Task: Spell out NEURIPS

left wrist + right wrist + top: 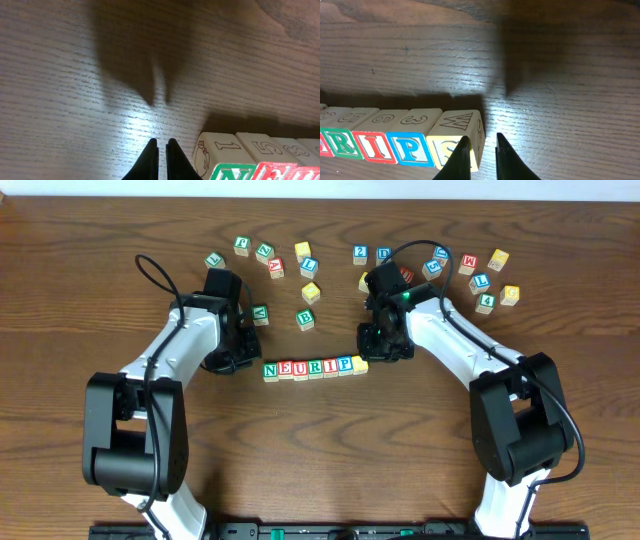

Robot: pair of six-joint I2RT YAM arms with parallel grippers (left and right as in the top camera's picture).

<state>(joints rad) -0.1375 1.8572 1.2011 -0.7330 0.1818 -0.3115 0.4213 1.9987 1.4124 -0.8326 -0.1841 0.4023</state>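
Observation:
Seven wooden cubes stand in a row at mid-table and read NEURIPS: green N (271,370), red E (286,369), U (300,368), green R (315,368), red I (330,367), blue P (345,366), yellow S (360,365). My left gripper (161,141) is shut and empty, low over the table just left of the N cube (232,172). At the row's right end my right gripper (483,136) is slightly open. One of its fingers is in front of the S cube (445,150), and the cube's right edge and bare table show between its fingers.
Loose letter and digit cubes lie scattered along the back. A green B cube (305,319) and a yellow cube (311,292) lie behind the row. Further cubes lie at back left (243,246) and back right (480,281). Both arms flank the row.

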